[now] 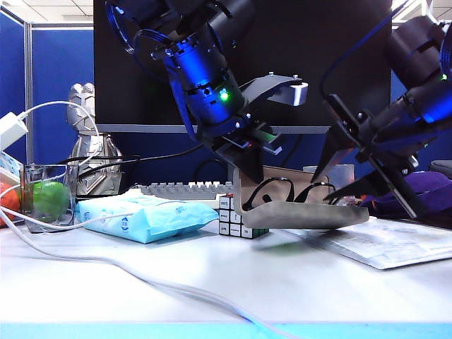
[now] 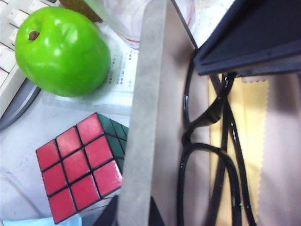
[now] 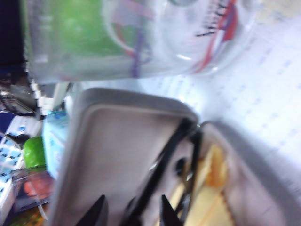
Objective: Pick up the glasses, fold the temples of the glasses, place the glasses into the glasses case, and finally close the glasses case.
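The grey glasses case (image 1: 311, 217) is held open above the table with its lid standing upright. My left gripper (image 1: 244, 180) is shut on that lid's edge (image 2: 141, 117), one fingertip (image 2: 112, 215) on each side. The black glasses (image 2: 207, 155) lie inside on a yellow cloth (image 2: 242, 141), their temples (image 2: 233, 136) across the frame. My right gripper (image 3: 132, 212) hovers over the case's other end (image 1: 339, 187), open, with a black temple (image 3: 162, 160) running between its fingertips. The right wrist view is blurred.
A Rubik's cube (image 1: 233, 215) touches the case's left end, next to a pale blue tissue pack (image 1: 145, 215). A green apple (image 2: 61, 49) and a clear cup (image 3: 141, 37) stand behind the case. A white cable (image 1: 141, 279) crosses the front, papers (image 1: 395, 244) lie right.
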### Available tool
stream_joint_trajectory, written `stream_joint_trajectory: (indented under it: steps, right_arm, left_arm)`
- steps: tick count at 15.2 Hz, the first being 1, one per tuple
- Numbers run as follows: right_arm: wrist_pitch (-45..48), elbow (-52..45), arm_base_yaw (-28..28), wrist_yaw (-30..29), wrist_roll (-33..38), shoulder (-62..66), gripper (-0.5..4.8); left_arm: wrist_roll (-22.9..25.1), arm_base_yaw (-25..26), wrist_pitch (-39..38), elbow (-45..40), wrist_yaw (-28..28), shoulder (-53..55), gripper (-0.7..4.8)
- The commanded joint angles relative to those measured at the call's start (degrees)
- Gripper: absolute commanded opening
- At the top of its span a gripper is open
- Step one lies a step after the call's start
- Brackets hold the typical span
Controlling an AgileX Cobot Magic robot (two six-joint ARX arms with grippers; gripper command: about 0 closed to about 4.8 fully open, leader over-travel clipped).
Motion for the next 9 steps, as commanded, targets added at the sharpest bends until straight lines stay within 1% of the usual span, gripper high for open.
stream_joint_trajectory:
  steps: [1,2,4,5,9]
  right_arm:
    - [1.05,0.22,0.09,0.37,1.18,1.27,1.43]
    - [1.33,0.22,0.09,0.35,1.16,1.49,1.03]
    - [2.71,0.22,0.09,-0.92,1.11,1.46,0.61]
    - [3.54,0.22,0.09,-2.34,1.09,1.46,-0.03]
    - [3.87,0.20,0.02,-6.91,0.63,1.20,-0.02]
  left_arm:
    - [-0.11,-0.17,1.55,0.24,0.09,-0.52,-0.07]
    - [-0.11,-0.17,1.53,0.24,0.09,-0.52,-0.07]
    - [-0.11,-0.15,1.53,0.24,0.07,-0.52,-0.07]
    - [-0.11,-0.15,1.53,0.24,0.09,-0.52,-0.07]
    - [-0.11,-0.11,1.51,0.24,0.04,-0.52,-0.07]
